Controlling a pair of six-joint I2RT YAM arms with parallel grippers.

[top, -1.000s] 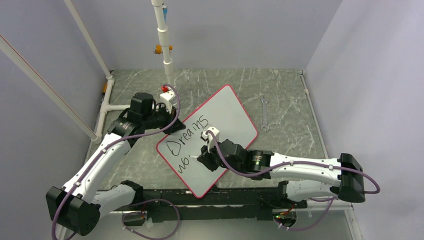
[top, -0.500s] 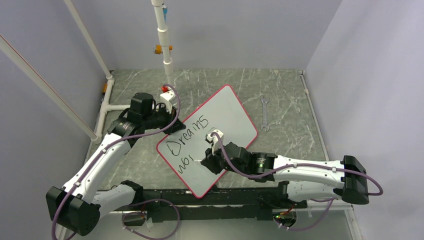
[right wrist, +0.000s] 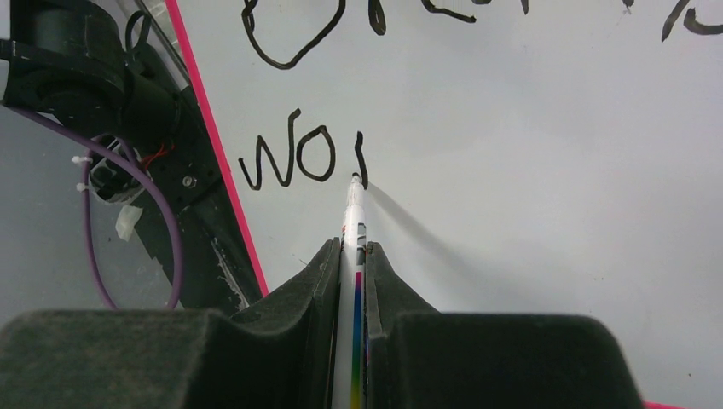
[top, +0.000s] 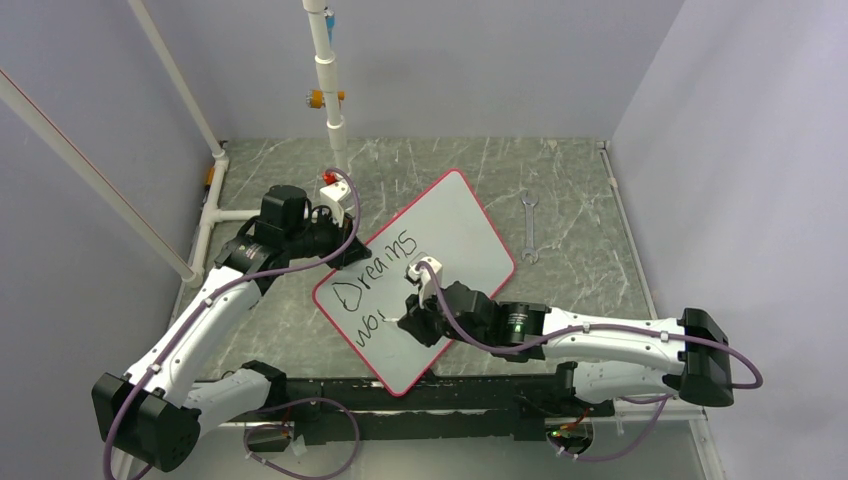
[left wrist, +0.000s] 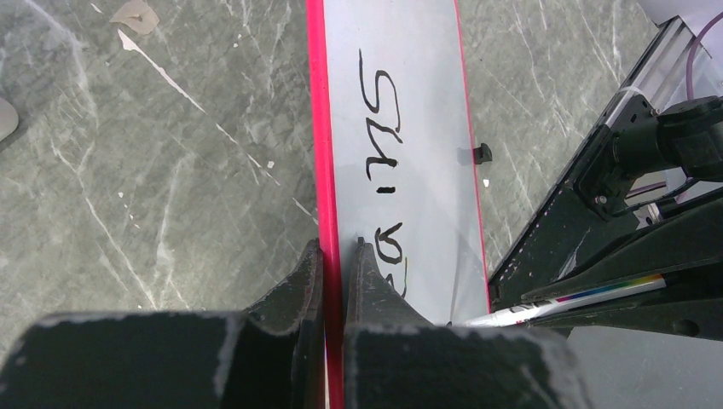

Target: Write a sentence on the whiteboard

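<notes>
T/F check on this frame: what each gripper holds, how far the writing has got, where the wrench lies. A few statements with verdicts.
1. The right gripper is shut on the marker. True.
2. The left gripper hangs open above the whiteboard. False: it is shut on the board's red rim.
3. The sentence is finished, three full lines. False: only "Dreams", then "wo" and one more stroke below it.
4. The wrench lies on the table, to the right of the whiteboard and apart from it. True.
</notes>
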